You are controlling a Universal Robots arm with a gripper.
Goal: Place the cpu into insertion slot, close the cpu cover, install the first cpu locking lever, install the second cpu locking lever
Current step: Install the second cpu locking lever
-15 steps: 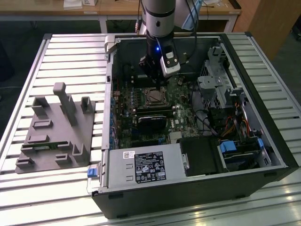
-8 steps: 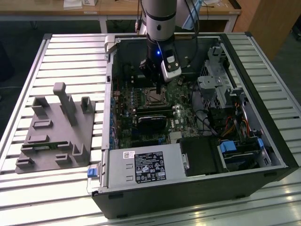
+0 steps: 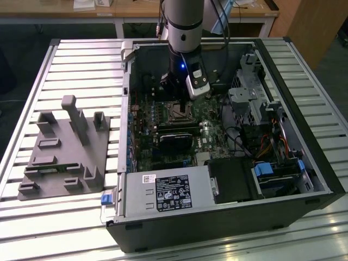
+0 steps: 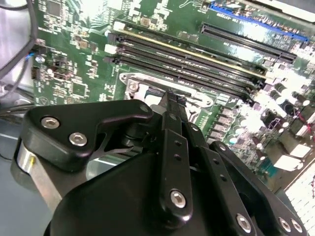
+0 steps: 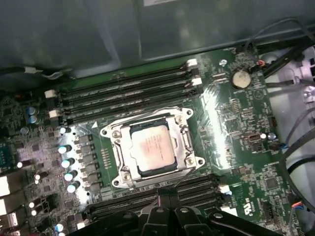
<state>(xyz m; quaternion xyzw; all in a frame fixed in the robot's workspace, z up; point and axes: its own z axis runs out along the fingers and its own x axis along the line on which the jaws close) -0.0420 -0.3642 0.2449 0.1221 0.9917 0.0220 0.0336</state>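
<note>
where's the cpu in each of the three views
Exterior view: the cpu itself can't be made out; the insertion slot sits just below the gripper.
First wrist view: the cpu lies in the slot, framed by the cpu cover.
Second wrist view: hidden behind the gripper.
Shared landmark: the long black memory slots beside the socket.

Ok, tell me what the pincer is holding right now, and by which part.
Nothing shows in the pincer. The cpu lies in the insertion slot under the cpu cover, apart from the fingertips in the first wrist view.
</note>
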